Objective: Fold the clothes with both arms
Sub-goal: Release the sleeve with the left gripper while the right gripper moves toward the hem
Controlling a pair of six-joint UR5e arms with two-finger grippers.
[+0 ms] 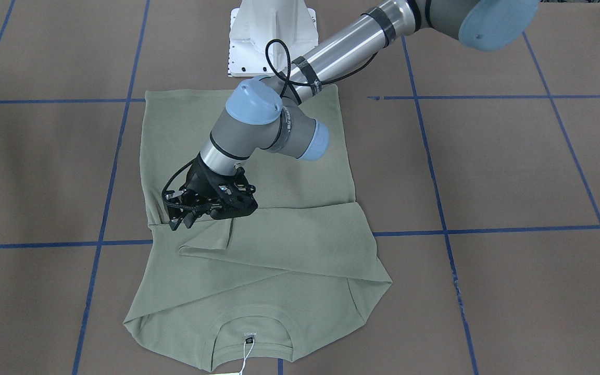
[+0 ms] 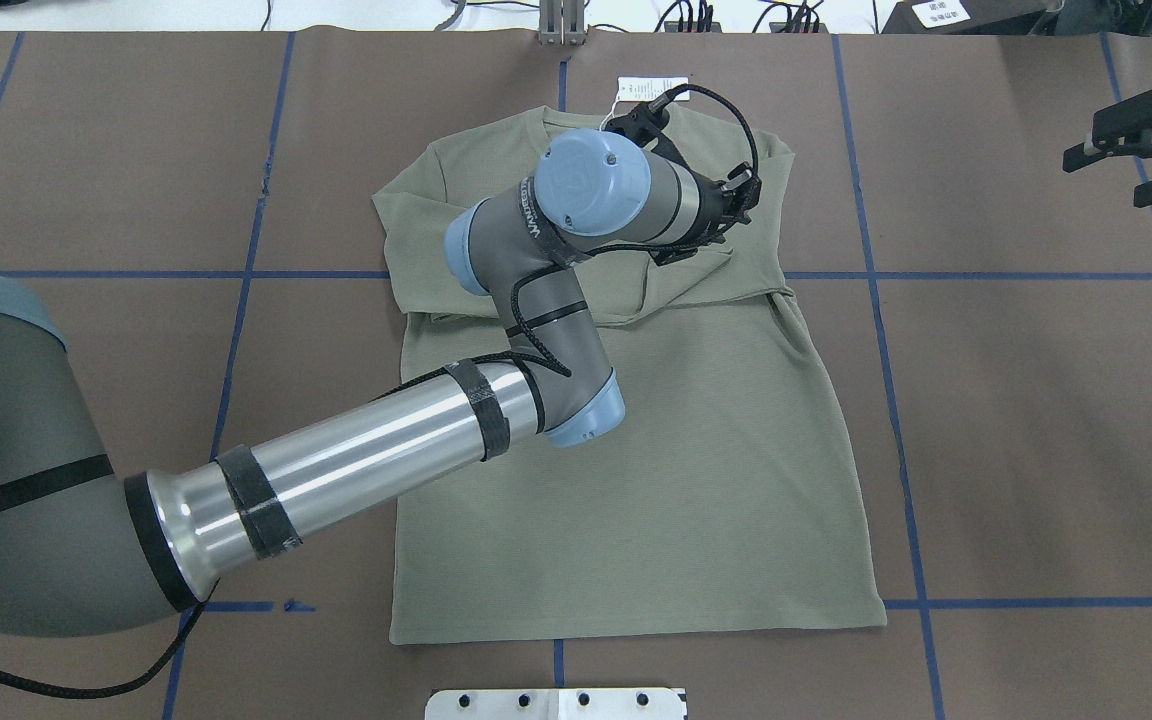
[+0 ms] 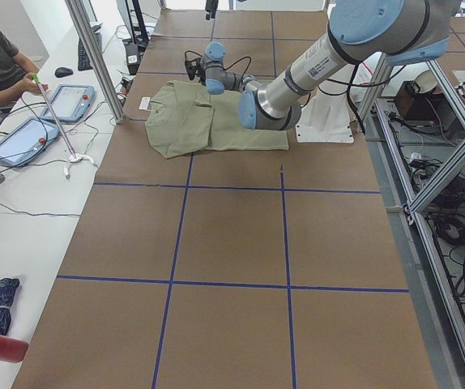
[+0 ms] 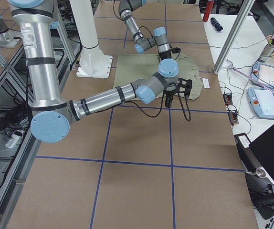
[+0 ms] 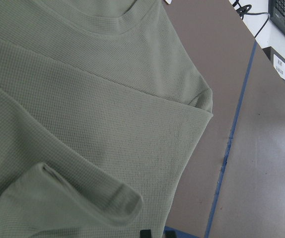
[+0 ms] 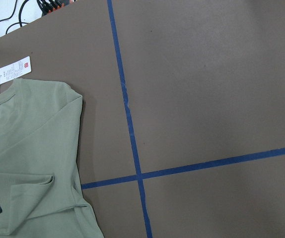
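The sage-green shirt lies flat on the table, neck away from the robot, both sleeves folded across the chest. It also shows in the overhead view. Its white hang tag lies beyond the collar. My left gripper hovers low over the end of one folded sleeve, near the shirt's side edge; it is only slightly open and holds nothing. The left wrist view shows that sleeve's cuff lying loose on the shirt. My right gripper is open and empty, off the shirt above bare table on the right.
The table is covered in brown paper with blue tape lines. The white pedestal base stands at the shirt's hem side. A vertical frame post and operator tablets stand beyond the far edge.
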